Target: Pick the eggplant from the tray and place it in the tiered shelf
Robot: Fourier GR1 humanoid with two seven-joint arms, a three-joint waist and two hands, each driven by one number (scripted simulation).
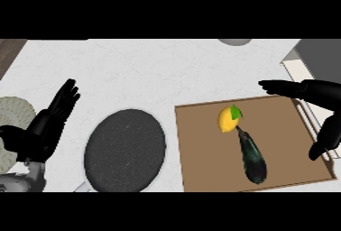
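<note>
The eggplant (251, 158) lies lengthwise on the brown tray (200, 149), stem touching a lemon (229, 119), not yet grasped. The right hand (320, 101) hovers over the tray's right edge, fingers (273, 85) extended and empty, apparently readying a grasp; the left hand (50, 119) rests open by the counter's (146, 72) left edge.

A pale, faintly marbled counter (166, 67) fills the view, with a dark wood strip (9, 50) at its upper left corner.

One view only, from the robot's head, looking steeply down on the white counter (166, 67). It sits close enough that the brown tray (206, 149) and dark round plate (125, 151) fill the lower half; forearms enter from the sides.
</note>
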